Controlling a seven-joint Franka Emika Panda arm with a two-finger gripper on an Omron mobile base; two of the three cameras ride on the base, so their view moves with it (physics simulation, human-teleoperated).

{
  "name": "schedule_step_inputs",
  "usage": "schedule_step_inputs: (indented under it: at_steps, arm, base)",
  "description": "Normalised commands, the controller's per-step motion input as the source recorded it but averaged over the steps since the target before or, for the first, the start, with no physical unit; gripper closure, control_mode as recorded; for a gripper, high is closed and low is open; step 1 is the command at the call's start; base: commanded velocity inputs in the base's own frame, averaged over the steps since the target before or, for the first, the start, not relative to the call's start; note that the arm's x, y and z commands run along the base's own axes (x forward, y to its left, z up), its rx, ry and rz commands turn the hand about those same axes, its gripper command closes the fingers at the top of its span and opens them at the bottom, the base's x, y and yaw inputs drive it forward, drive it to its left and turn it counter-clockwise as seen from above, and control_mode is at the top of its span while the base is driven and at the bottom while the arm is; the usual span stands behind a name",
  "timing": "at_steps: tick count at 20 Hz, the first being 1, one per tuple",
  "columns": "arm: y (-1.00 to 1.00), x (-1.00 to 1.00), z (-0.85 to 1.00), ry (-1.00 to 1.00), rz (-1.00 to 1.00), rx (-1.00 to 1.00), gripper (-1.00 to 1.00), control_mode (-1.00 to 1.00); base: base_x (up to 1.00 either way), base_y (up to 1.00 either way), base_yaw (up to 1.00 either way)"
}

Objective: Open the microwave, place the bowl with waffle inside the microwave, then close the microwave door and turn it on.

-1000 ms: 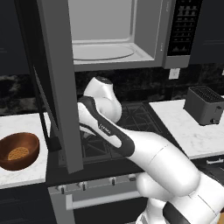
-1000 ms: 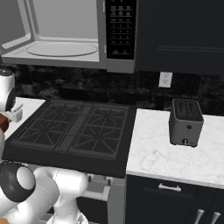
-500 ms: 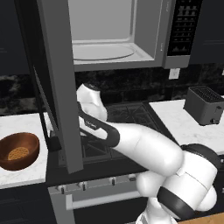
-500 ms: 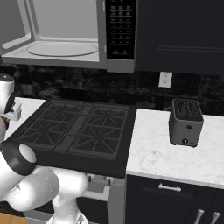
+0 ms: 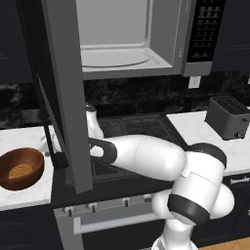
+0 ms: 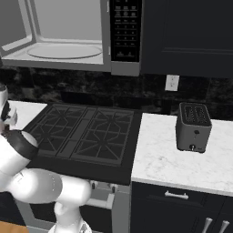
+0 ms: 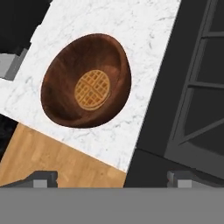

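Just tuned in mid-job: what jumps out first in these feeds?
The microwave door hangs wide open in the foreground of the left base view, baring the light grey cavity of the microwave and its round turntable above the stove. On the white counter left of the stove sits the bowl with the waffle in it, and the open gripper is above it, apart from it.

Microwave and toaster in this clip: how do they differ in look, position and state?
The microwave is a large box mounted above the stove, while the toaster is a small dark grey unit standing on the white marble counter. The microwave door hangs open, showing a light grey cavity with a round turntable; the toaster has two top slots and no door. The microwave has a black button panel; the toaster shows a small front knob.
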Motion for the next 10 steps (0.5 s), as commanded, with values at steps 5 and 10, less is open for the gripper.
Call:
schedule_step_inputs:
  at_steps: [5,10]
  arm:
    - [0.19,0.24,-0.17,0.01,-0.01,-0.10,-1.00,-1.00]
    - [0.33,0.21,-0.08,0.00,-0.06,-0.07,-1.00,-1.00]
  base:
    - [0.00,0.00,0.00]
    - [0.00,0.00,0.00]
